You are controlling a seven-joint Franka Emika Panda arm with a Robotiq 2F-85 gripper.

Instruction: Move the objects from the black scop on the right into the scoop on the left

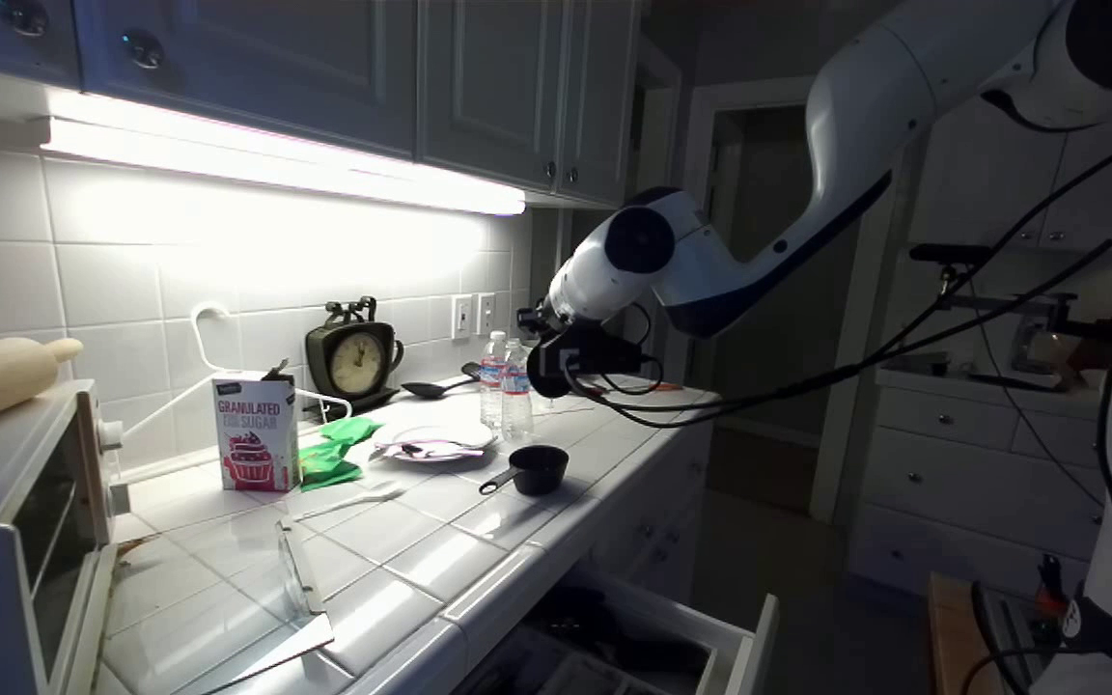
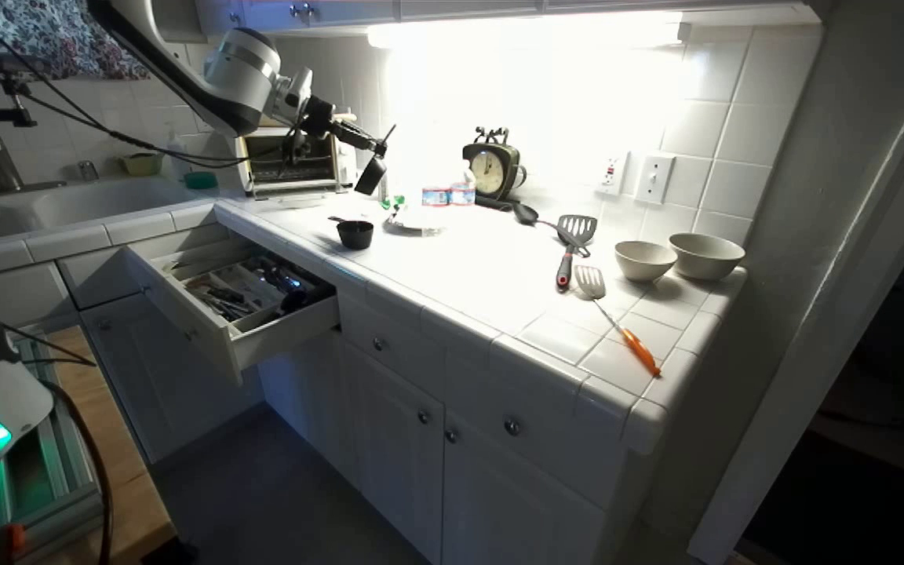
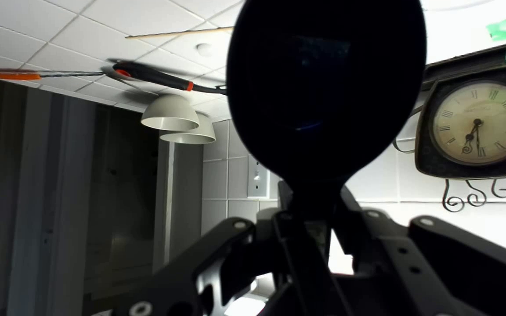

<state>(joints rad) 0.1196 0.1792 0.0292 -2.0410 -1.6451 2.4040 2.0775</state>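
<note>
One black measuring cup (image 2: 371,176) is up in my pincer (image 2: 380,147), clamped on its handle; a second black cup (image 1: 539,477) stands upright on the tiled counter (image 1: 421,569), below my pincer. Only an exterior view gives me the granulated sugar carton (image 1: 258,434), well apart from my pincer; the two pale bowls (image 2: 646,263), also well apart from it, show in an exterior view and in the wrist view. The held cup's long axis slants, its round end lower, just under my pincer, too dark to tell mouth from base. The second cup's handle points toward the toaster oven (image 1: 49,541)
</note>
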